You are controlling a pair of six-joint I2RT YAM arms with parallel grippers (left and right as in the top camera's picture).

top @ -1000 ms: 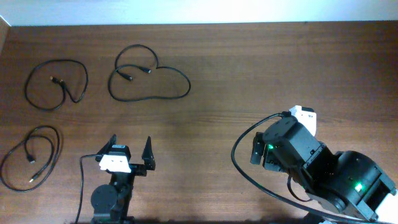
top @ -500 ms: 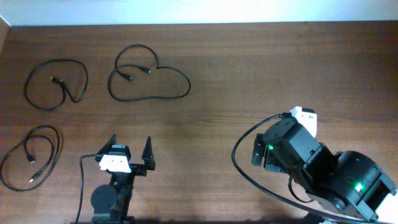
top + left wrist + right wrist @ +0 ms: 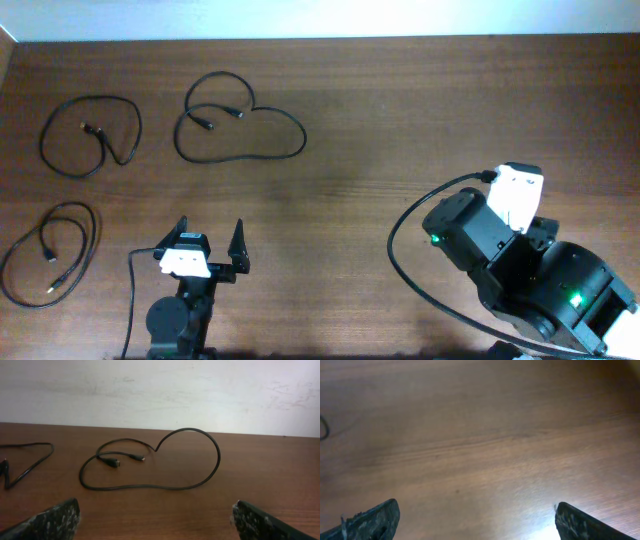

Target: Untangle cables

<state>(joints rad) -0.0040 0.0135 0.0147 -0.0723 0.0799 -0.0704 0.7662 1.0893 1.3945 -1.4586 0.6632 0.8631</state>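
Note:
Three thin black cables lie apart as loose loops on the brown table. One cable (image 3: 90, 135) is at the far left, one (image 3: 240, 130) at the far centre-left, one (image 3: 50, 250) at the near left. My left gripper (image 3: 209, 240) is open and empty, near the front edge, well short of the centre-left cable. That cable (image 3: 150, 465) shows ahead in the left wrist view, beyond the open left gripper (image 3: 155, 520). My right gripper (image 3: 477, 520) is open and empty over bare wood. In the overhead view its fingers are hidden under the right arm (image 3: 500, 250).
The far-left cable's bend (image 3: 25, 460) shows at the left edge of the left wrist view. A thick black arm cable (image 3: 400, 270) loops beside the right arm. A pale wall runs along the table's far edge (image 3: 320, 40).
The right arm's wrist has swung to the right and turned, its white camera housing now further right. The left arm and the three cables have not moved.

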